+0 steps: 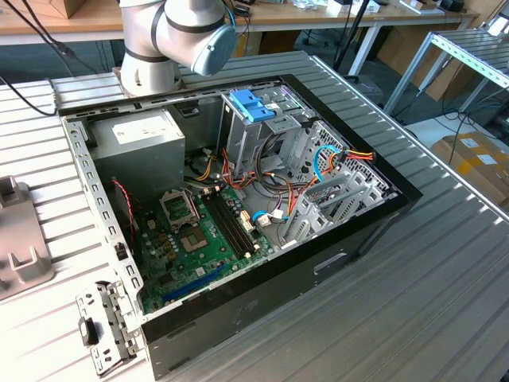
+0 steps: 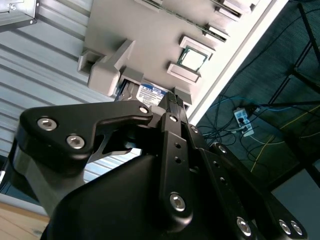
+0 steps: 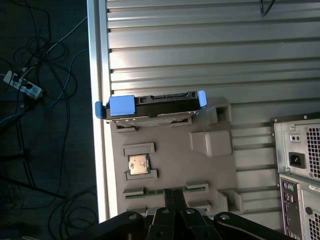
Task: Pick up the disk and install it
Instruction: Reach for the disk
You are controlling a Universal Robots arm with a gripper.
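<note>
The disk (image 3: 150, 106) stands on its long edge in a slot of a grey holder tray (image 3: 210, 170), its silver body clipped in a light-blue frame. In the second wrist view its white label (image 2: 150, 93) peeks out past the tray's raised block. My gripper (image 3: 174, 194) hangs above the tray, a short way from the disk and not touching it. Its black fingers (image 2: 172, 106) sit together, shut with nothing between them.
The open computer case (image 1: 238, 207) lies on the ribbed metal table, with a blue-tabbed drive cage (image 1: 253, 107), a grey power supply (image 1: 143, 139) and loose cables. A processor chip (image 3: 137, 164) rests in the tray. The table edge (image 3: 97, 150) runs just beside the disk.
</note>
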